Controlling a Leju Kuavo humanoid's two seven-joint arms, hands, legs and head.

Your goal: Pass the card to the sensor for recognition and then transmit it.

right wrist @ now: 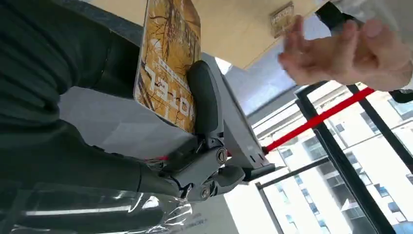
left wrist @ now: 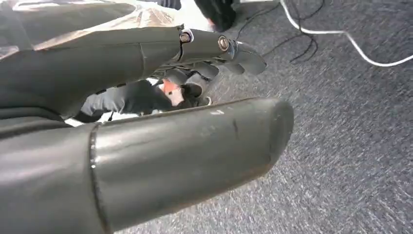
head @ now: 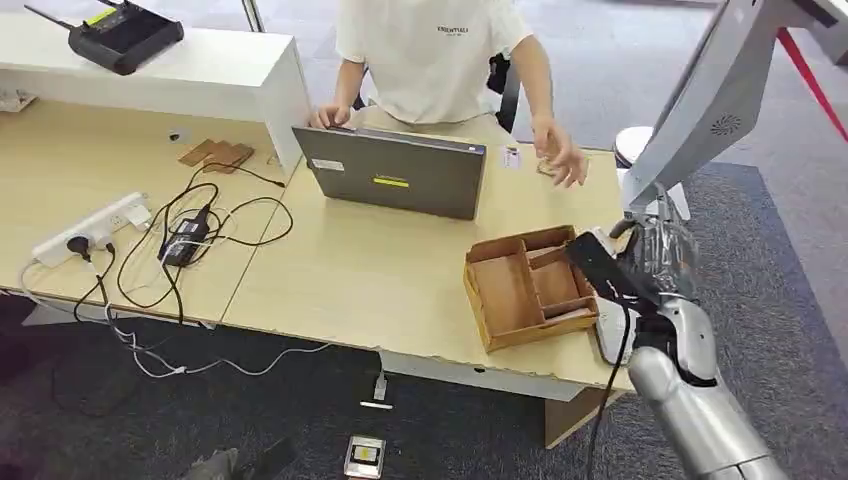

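Right robot hand (right wrist: 195,161) closest to the lens: thumb and dark fingers pinch a yellow-brown hotel key card (right wrist: 168,58), held roughly edge-up. In the head view your right robot hand (head: 655,255) sits off the worktop's (head: 380,270) right end, just beside the wooden tray (head: 530,285) and below the tilted grey machine frame (head: 700,100). Card looks close to the white sensor by the tray in the head view; contact can't be confirmed. Turn the card's flat face toward the white sensor, hold steady, don't loosen the pinch. A person's hand (head: 560,155) hovers over the worktop near a small card (head: 512,157), so likely waiting for handover; keep your path clear of it. Left robot hand (left wrist: 146,126) hangs over carpet, fingers apart, holding nothing.
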